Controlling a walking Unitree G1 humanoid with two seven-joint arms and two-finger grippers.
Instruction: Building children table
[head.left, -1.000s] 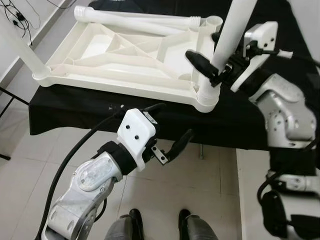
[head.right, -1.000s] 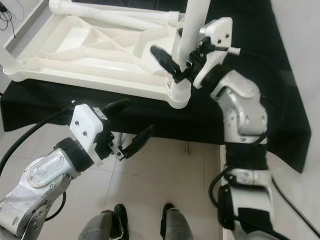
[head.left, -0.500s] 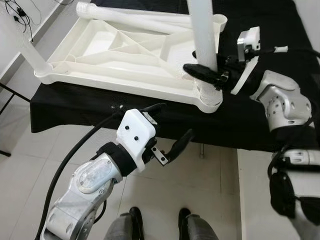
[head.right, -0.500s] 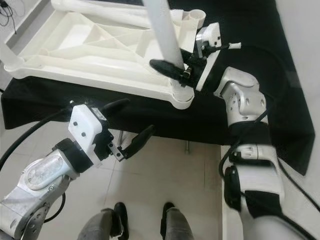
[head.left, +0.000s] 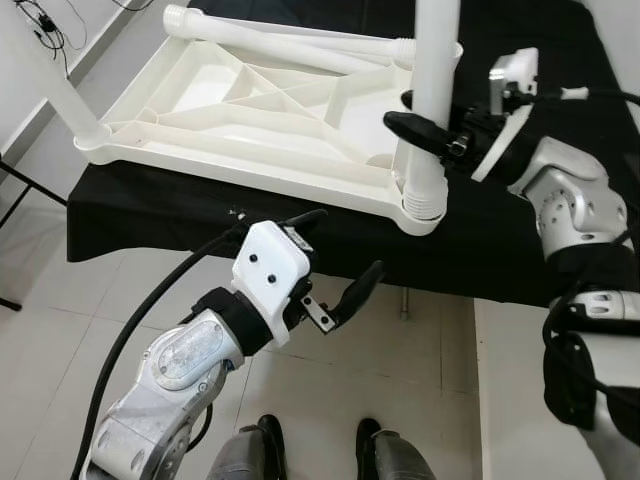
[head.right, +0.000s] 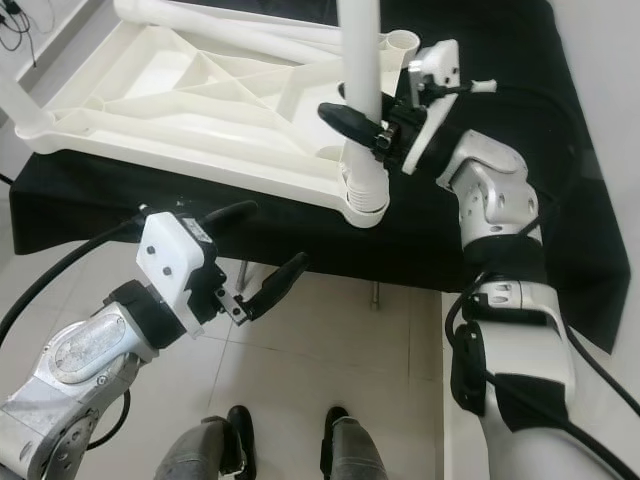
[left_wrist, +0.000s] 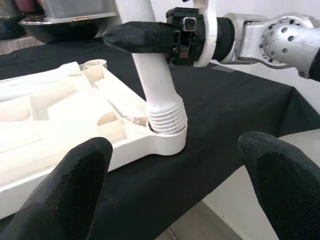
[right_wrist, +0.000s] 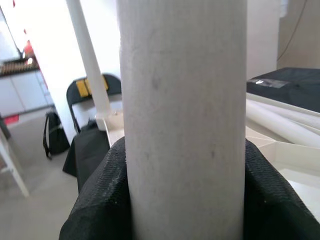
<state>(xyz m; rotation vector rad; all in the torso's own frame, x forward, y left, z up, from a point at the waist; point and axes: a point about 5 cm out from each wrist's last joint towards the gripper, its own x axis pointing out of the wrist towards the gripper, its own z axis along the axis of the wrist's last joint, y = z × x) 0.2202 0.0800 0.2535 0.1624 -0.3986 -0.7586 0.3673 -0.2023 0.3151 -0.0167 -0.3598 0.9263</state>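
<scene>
Left eye view shows the upturned white ribbed plastic tabletop (head.left: 240, 110) across the frame's upper half on black cloth (head.left: 500, 250), likely light, stiff and slick. At upper right the right gripper (head.left: 432, 140) clenches the white plastic tube leg (head.left: 432, 90) just above its threaded corner socket (head.left: 420, 210), a sensible low hold for turning it; the left gripper (head.left: 335, 262) hangs released at centre.

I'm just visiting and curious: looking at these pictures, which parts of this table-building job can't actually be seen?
- Upright white plastic leg: its top is cut off by the eye views' upper edge.
- Its threaded end: partly hidden inside the corner socket of the upturned white tabletop.
- Right gripper: its far finger is hidden behind the leg.
- Right wrist view: the leg blocks the socket.
</scene>
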